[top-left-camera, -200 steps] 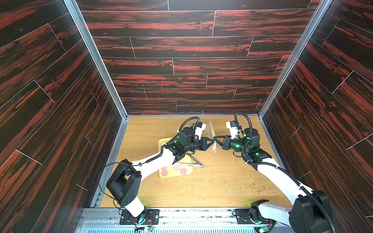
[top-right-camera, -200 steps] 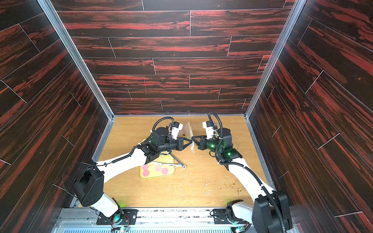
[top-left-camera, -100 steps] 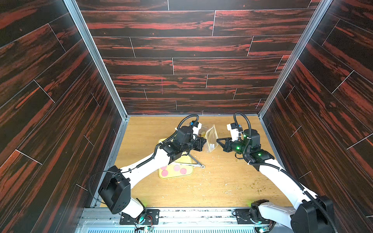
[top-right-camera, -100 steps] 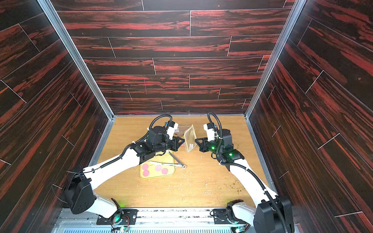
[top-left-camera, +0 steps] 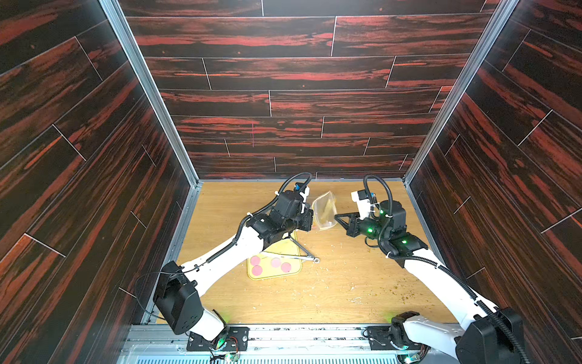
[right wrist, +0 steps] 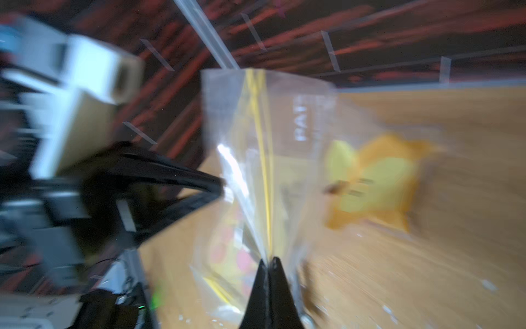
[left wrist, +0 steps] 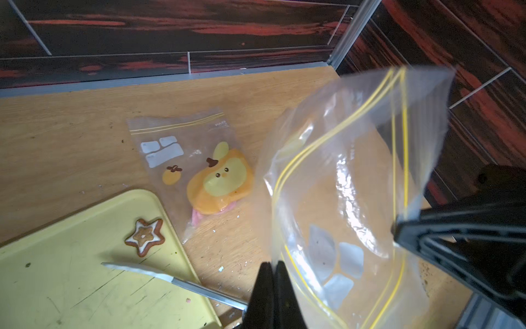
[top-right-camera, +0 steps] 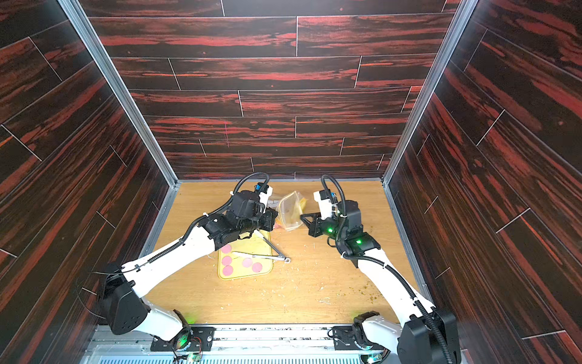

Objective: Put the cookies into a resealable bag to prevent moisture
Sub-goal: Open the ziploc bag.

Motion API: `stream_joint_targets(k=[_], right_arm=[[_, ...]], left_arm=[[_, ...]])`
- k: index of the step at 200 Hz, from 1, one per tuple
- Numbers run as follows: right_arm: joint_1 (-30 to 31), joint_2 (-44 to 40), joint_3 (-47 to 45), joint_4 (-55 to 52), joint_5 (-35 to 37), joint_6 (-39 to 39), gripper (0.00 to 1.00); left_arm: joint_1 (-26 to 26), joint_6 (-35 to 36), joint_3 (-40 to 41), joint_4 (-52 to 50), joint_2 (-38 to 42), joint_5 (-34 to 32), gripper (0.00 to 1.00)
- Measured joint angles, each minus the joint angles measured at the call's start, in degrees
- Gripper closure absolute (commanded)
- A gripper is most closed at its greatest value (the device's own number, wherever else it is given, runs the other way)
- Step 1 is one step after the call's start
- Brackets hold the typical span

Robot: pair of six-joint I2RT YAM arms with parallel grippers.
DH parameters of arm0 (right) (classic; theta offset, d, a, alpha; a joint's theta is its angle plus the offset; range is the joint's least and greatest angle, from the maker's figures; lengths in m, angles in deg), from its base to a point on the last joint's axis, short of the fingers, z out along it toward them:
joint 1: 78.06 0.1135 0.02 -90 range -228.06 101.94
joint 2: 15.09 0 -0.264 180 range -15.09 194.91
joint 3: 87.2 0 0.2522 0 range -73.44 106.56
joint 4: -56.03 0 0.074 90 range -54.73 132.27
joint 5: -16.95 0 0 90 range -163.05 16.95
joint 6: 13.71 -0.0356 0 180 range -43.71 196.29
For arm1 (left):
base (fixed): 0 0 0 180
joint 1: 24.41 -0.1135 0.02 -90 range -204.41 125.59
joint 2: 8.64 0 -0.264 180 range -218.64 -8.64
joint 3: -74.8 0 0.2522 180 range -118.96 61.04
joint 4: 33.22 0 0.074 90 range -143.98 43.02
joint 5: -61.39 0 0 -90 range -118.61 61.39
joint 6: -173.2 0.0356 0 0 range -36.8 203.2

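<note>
A clear resealable bag (top-left-camera: 324, 209) (top-right-camera: 291, 209) with yellow zip lines hangs above the table between both arms. My left gripper (top-left-camera: 311, 223) (left wrist: 272, 263) is shut on one lip of its mouth. My right gripper (top-left-camera: 336, 217) (right wrist: 269, 259) is shut on the opposite lip. The bag (left wrist: 341, 171) (right wrist: 264, 136) gapes open and looks empty. Several pink cookies (top-left-camera: 276, 262) (top-right-camera: 247, 262) lie on the yellow tray (top-left-camera: 274, 277) (top-right-camera: 245, 276), in front of the bag and partly under my left arm.
Metal tongs (top-left-camera: 302, 252) (left wrist: 170, 280) rest across the tray's right edge. A second bag (left wrist: 199, 159) with an orange print lies flat on the table behind the tray (left wrist: 71, 256). A star-shaped cookie (left wrist: 145, 236) sits on the tray. Crumbs dot the wooden table.
The two grippers have drawn apart, the left one pulling back to the left. The bag's mouth between them has spread wider.
</note>
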State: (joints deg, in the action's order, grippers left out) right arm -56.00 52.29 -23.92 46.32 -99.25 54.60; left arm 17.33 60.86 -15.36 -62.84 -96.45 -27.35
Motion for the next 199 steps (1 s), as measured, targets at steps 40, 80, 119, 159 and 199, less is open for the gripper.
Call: stream_joint_targets(k=[40,80,119,159,199], right_arm=[[1.86,1.42,0.00,5.81,-2.54,-3.06,1.00],[2.10,1.97,-0.09,7.28,-2.93,-3.98,1.00],[2.36,1.95,-0.33,8.39,-3.37,-4.76,1.00],[2.38,1.95,-0.83,7.41,-1.40,-4.46,1.00],[3.21,4.44,1.33,1.86,7.63,-0.81,1.00]], left_arm=[[0.00,-0.94,-1.88,0.76,-2.60,5.31,0.76],[-0.22,-2.27,-1.88,1.99,-3.02,7.82,0.70],[-1.01,-2.54,-2.45,2.27,-4.09,9.03,0.87],[-2.38,-1.88,-2.89,0.57,-4.07,8.72,1.00],[-2.58,-0.22,-3.67,-7.67,-1.42,6.84,1.00]])
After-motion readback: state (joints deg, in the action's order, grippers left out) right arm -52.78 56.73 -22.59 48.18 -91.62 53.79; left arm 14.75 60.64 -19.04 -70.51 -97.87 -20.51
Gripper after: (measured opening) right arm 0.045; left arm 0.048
